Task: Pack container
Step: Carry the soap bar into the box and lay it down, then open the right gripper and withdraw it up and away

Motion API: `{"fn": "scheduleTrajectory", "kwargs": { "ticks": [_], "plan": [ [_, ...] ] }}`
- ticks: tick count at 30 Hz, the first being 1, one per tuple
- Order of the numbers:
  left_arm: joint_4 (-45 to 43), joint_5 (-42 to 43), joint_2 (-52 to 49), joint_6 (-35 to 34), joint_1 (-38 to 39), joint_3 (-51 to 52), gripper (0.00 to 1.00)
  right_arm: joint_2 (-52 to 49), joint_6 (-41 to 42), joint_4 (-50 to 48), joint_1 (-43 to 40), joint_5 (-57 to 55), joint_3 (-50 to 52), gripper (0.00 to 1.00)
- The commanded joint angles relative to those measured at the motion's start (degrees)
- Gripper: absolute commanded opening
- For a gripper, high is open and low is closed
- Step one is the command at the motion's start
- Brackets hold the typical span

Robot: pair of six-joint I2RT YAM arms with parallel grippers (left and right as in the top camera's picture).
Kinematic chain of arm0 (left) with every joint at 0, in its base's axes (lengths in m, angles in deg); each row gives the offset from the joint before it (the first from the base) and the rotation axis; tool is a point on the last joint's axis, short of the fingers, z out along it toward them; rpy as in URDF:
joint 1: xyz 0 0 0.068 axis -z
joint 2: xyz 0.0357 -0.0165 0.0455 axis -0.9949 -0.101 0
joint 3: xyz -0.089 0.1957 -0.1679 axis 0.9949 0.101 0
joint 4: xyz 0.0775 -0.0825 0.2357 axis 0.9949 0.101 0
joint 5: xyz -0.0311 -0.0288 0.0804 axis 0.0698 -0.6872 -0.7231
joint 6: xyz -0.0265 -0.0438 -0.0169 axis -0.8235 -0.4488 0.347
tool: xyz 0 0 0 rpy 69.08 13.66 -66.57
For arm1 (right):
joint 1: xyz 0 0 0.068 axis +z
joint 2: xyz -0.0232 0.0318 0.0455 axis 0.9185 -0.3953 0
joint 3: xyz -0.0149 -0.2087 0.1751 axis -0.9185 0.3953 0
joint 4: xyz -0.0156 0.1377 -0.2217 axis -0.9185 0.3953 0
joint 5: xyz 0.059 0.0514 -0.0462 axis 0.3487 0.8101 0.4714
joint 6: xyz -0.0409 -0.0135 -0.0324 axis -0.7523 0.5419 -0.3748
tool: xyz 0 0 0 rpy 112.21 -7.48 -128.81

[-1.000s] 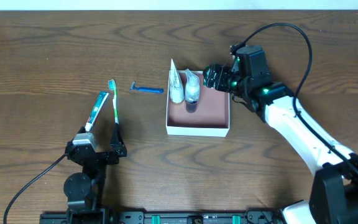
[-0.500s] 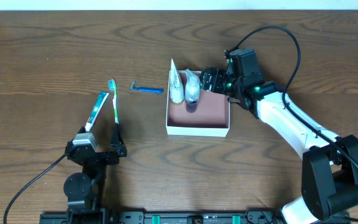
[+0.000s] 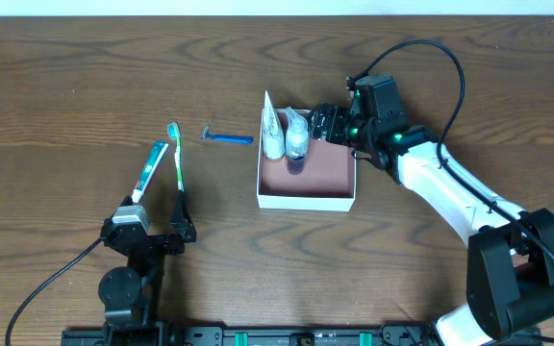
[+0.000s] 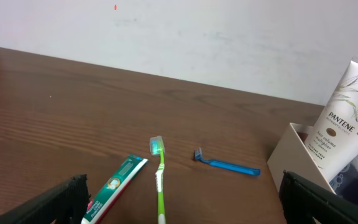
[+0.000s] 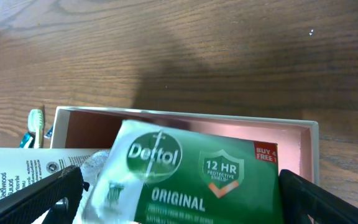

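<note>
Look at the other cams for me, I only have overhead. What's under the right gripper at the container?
Observer: A green Dettol soap box, tilted, between the fingers of the right gripper and above the pink inside of the container.
Operator: Let go of it yet?
Observer: Can't tell. The jaws stand wide, but the soap box nearly fills the gap between them.
Operator: Brand on the white tube?
Observer: Pantene. The print is readable from the left wrist.
</note>
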Motion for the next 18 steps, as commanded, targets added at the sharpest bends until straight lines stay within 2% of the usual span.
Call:
{"fn": "scheduleTrajectory", "kwargs": {
  "ticks": [1, 18],
  "plan": [
    [1.0, 0.0, 0.3, 0.1, -0.3, 1.6, 0.98, -0.3, -0.9, -0.2, 0.2, -0.8, -0.9, 0.99],
    [1.0, 0.0, 0.3, 0.1, -0.3, 1.6, 0.98, 2.1, -6.6, 2.3, -2.2, 0.1, -7.9, 0.99]
  ]
}}
